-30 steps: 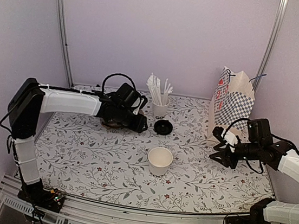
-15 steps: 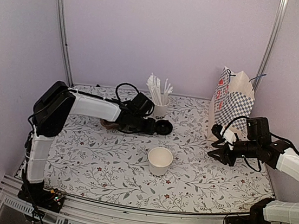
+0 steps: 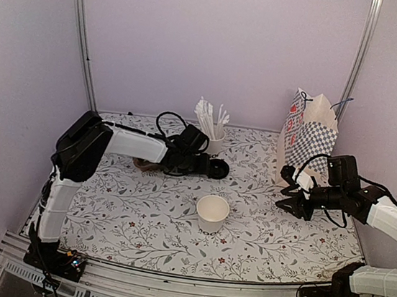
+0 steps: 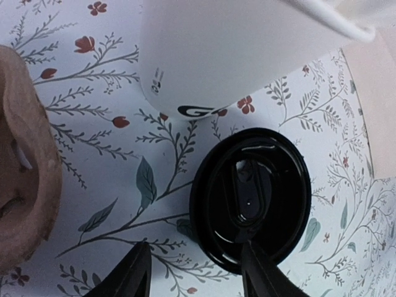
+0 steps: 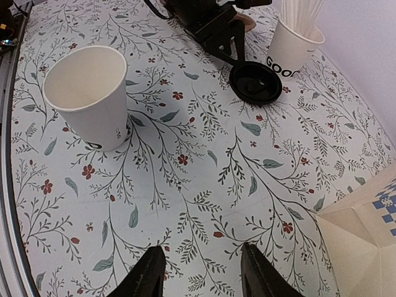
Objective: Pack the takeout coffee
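Note:
The takeout coffee cup [image 3: 212,213], white with dark lettering, stands open and lidless mid-table; it also shows in the right wrist view [image 5: 90,96]. Its round black lid [image 3: 217,168] lies flat on the table near the back. In the left wrist view the lid [image 4: 250,198] lies just ahead of my open left gripper [image 4: 195,263], with one finger over its near rim and the other to its left. My left gripper [image 3: 203,166] is empty. My right gripper [image 3: 290,196] is open and empty above bare tablecloth at the right [image 5: 201,260].
A white cup with white straws [image 3: 212,144] stands just behind the lid [image 4: 235,55]. A brown pulp carrier [image 3: 146,164] lies under the left arm [image 4: 25,185]. A checked paper bag [image 3: 307,136] stands at the back right.
My left gripper has moved right from the carrier to the black lid. My right gripper has stayed almost still.

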